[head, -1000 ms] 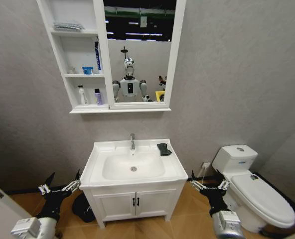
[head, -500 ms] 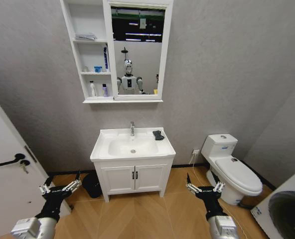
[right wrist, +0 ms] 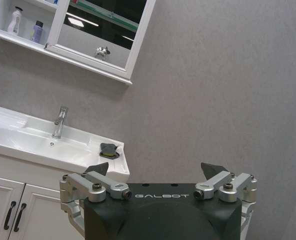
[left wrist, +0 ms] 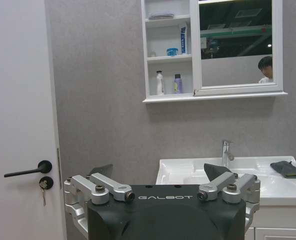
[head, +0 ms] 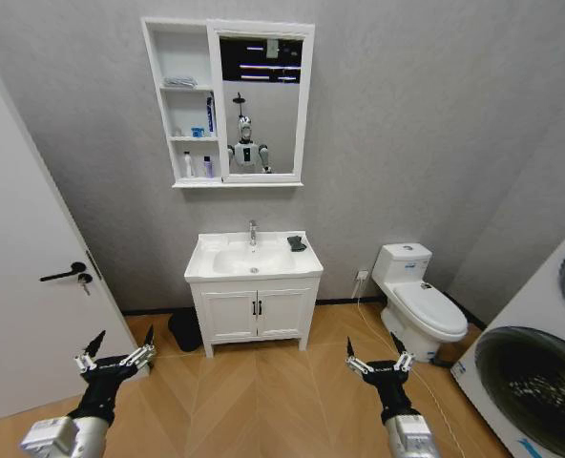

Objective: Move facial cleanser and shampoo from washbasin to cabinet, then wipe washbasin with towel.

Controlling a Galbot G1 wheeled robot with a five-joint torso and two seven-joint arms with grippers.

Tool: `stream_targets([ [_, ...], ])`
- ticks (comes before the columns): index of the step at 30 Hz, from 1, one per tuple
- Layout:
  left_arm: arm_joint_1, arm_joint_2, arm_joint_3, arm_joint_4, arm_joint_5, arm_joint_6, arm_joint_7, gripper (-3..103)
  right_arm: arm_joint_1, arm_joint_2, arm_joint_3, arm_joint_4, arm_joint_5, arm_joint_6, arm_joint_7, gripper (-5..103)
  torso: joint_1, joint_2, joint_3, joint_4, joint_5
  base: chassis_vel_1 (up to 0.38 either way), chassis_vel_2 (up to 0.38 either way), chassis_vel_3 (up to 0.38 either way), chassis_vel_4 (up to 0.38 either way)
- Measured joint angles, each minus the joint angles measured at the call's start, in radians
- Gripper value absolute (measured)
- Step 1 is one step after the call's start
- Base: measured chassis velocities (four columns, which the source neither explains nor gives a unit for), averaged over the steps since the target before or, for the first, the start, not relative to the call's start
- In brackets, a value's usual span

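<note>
The white washbasin (head: 252, 260) stands against the far wall, well ahead of me. A small dark towel (head: 297, 244) lies folded on its right rim, as the right wrist view also shows (right wrist: 109, 149). Above hangs the cabinet (head: 153, 95) with its mirror. A white bottle (head: 188, 164) and a purple bottle (head: 207, 167) stand on its lowest shelf; which is the facial cleanser and which the shampoo I cannot tell. My left gripper (head: 120, 361) and right gripper (head: 379, 363) point level forward, higher than the basin top, far from the basin, both open with nothing between their fingers.
A white door (head: 34, 277) with a black handle stands at my left. A toilet (head: 416, 296) sits right of the basin, and a washing machine (head: 540, 372) is at the far right. A dark object (head: 183, 331) lies on the floor beside the vanity. Bare wood floor lies ahead.
The camera has backed away from the washbasin, so basin and cabinet look smaller and the door and washing machine have come into view. Both grippers hold the same open pose.
</note>
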Motion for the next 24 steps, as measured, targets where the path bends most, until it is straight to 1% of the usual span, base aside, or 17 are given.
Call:
stream_targets([
  [6,0.000,0.000,0.000,0.000,0.000,0.000,0.000,100,0.000,0.000,0.036,-0.003,0.044,0.007,-0.022,100,0.001,-0.001,0.000,0.0000,0.0000,-0.005,0.011,0.004,-0.006],
  [12,0.000,0.000,0.000,0.000,0.000,0.000,0.000,100,-0.011,-0.006,0.096,-0.004,0.094,0.026,-0.040,100,0.001,0.000,0.000,-0.0002,0.0000,-0.009,0.007,0.007,-0.005],
  [24,0.000,0.000,0.000,0.000,0.000,0.000,0.000,100,-0.012,-0.008,0.112,-0.008,0.110,0.031,-0.045,100,0.000,0.000,0.000,0.0000,0.0000,0.018,0.022,0.025,0.020],
])
